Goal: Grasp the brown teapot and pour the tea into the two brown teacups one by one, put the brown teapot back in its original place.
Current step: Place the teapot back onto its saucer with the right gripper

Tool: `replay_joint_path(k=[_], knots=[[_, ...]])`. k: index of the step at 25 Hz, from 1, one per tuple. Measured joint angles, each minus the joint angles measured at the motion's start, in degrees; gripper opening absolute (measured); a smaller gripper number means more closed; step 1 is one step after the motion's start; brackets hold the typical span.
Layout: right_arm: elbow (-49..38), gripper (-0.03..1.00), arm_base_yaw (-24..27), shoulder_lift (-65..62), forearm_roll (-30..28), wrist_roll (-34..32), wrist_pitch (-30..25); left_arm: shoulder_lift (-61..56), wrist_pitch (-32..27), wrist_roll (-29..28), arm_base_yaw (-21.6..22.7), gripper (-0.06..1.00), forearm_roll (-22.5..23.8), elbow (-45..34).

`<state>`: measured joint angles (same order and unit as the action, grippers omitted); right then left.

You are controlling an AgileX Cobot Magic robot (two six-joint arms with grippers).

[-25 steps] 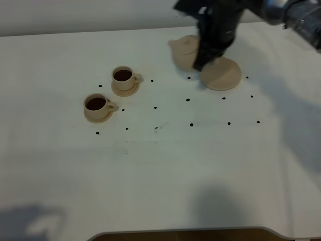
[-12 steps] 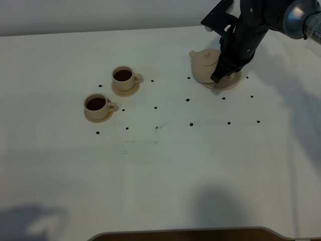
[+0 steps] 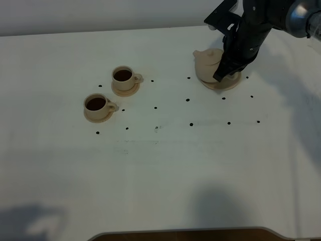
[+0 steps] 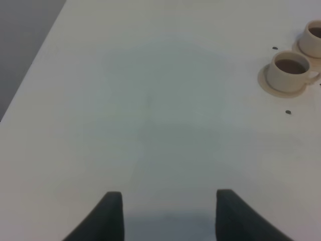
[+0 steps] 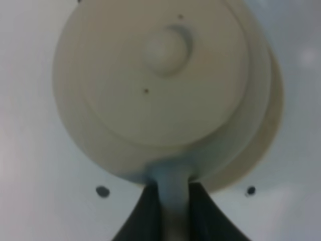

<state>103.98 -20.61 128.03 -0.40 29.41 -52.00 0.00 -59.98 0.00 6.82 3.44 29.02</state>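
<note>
Both 2 cups [image 3: 105,95] sit full, well off from the right gripper [image 3: 224,75], which is clamped on the handle of the teapot [image 3: 208,64] directly over its saucer [image 3: 231,83], so next comes settling and release.

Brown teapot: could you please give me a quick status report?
Right gripper shut on brown teapot handle, pot over its wide saucer. Left gripper open, idle. Both teacups full. Nothing in the way.
</note>
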Motion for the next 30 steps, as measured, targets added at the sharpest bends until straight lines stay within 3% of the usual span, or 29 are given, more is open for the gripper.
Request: replay_joint_path(k=[30], knots=[[0.0,0.09,1.74,0.2,0.82,-0.77,-2.34,0.0,0.0,0.0,0.0,0.44,0.0,0.0]])
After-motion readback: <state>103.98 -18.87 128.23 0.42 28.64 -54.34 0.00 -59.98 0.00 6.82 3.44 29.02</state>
